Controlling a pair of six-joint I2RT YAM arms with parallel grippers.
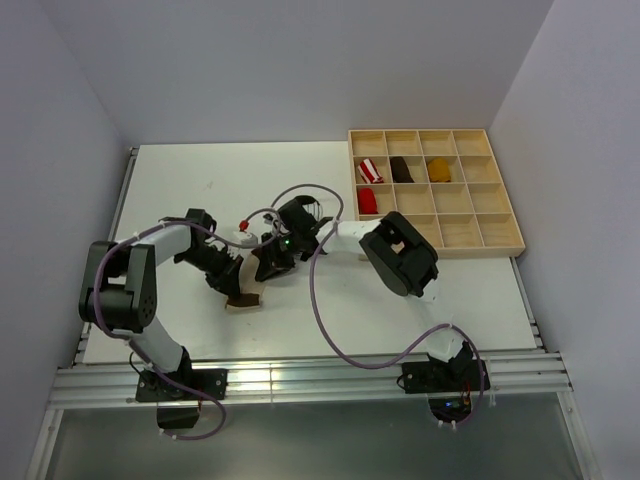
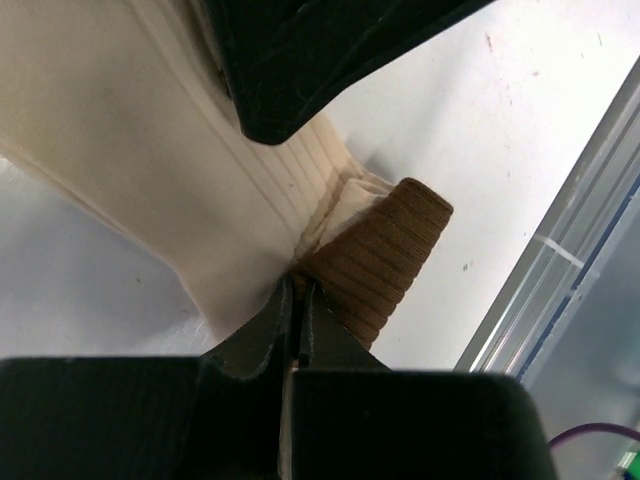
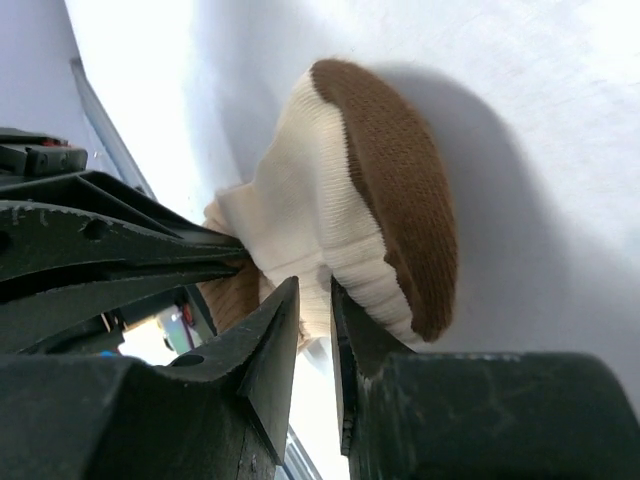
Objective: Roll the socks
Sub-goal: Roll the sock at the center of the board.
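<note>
**both claws working on the cream sock at mid-table**

i am watching the cream sock [image 1: 243,299] lying on the white table [image 1: 200,180], in front of the left arm and well apart from the wooden tray [image 1: 470,200] at the far right. the left claw [image 2: 292,290] is pinching shut on the sock: in its own camera the two fingertips are pressing together on the cream fabric, right where it is meeting the ribbed brown band [image 2: 385,255], which is sticking out to the right with folded cream layers beside it. the right claw [image 3: 315,295] is coming in from the opposite side, its jaws standing only narrowly apart with light showing between them, tips right at the sock's ribbed cream edge. from that wrist view the brown toe [image 3: 400,190] is bulging up off the table, just beyond the tips. one dark finger of the right claw is resting over the cream fabric at the top of the left wrist view.

in the tray i am seeing a red-and-white striped bundle [image 1: 371,168], a dark brown bundle [image 1: 401,169], a mustard bundle [image 1: 438,169] and a red bundle [image 1: 367,201], each sitting in its own compartment.
</note>
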